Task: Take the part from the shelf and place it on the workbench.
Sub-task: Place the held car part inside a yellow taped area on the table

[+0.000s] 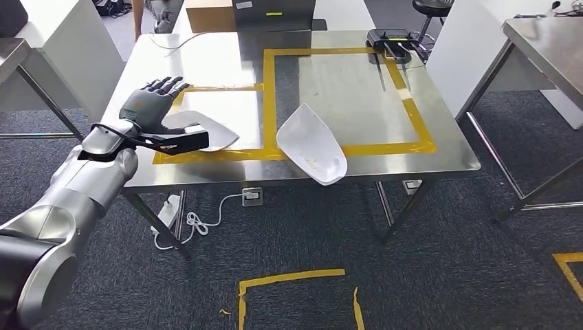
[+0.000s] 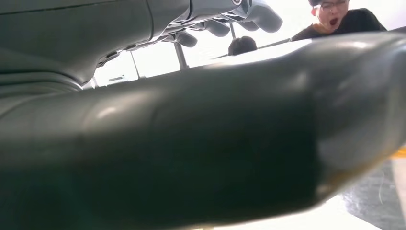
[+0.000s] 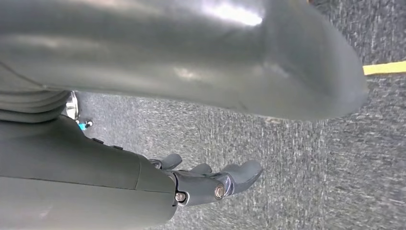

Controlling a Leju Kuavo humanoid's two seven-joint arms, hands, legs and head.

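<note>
Head view: the left robot hand (image 1: pixel 152 102) hovers over the worktop (image 1: pixel 357 96) at about 9 o'clock of the frame, fingers spread flat and holding nothing. A white part (image 1: pixel 206 130) lies on the steel just at its 4 o'clock, partly under the black wrist bracket, inside the smaller taped box. I cannot tell whether the palm touches it. A second white part (image 1: pixel 313 144) rests at 6 o'clock of the large yellow tape (image 1: pixel 269 103) frame, across its near line, its tip overhanging the worktop's front edge. A black device (image 1: pixel 393 42) sits at 1 o'clock.

Left wrist view: the thick thumb (image 2: pixel 206 143) covers most of the picture; lighter fingers (image 2: pixel 215 26) reach out at 12 o'clock, uncurled, nothing between them. A person (image 2: pixel 342 19) stands at 1 o'clock.

Right wrist view: the right robot hand (image 3: pixel 206 179) hangs above grey carpet (image 3: pixel 306 163), fingers loosely extended and empty.

The placing looks done or nearly so. The release would go best with the left robot hand lifting straight up, fingers kept wide, so the bracket does not drag the part off its taped box.
</note>
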